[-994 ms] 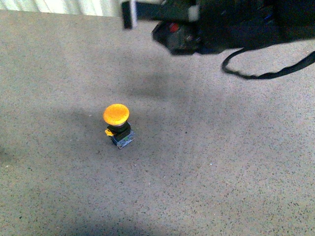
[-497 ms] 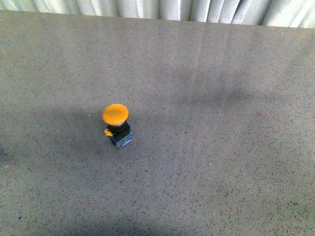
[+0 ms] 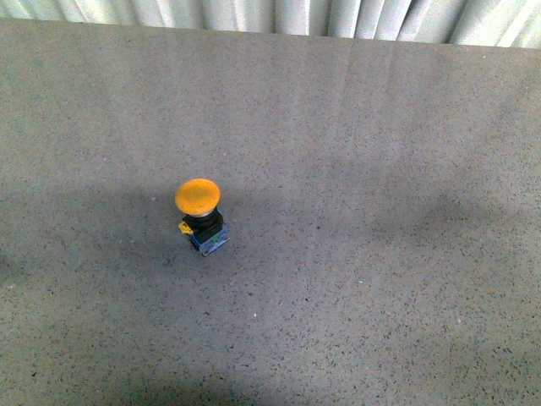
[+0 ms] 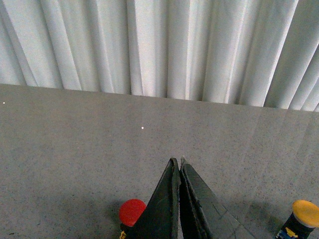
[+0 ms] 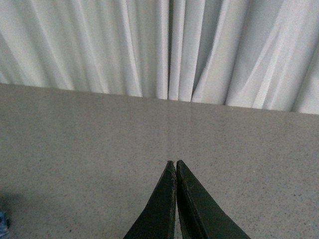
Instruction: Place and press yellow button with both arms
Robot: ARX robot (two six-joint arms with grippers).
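The yellow button stands upright on the speckled grey table, left of the middle in the front view, its blue-grey base and yellow tab beneath the cap. Neither arm shows in the front view. In the left wrist view the yellow button sits at the frame's lower right corner, well off to the side of my left gripper, which is shut with nothing in it. My right gripper is shut and empty above bare table; only the button's blue base shows at that view's left edge.
A red button stands close beside the left gripper's fingers in the left wrist view. White pleated curtains hang behind the table's far edge. The yellow button's blue base shows at the right wrist view's edge.
A black arm with its cable stood across the top right of the front view earlier; it has left the view. The yellow button has not moved.
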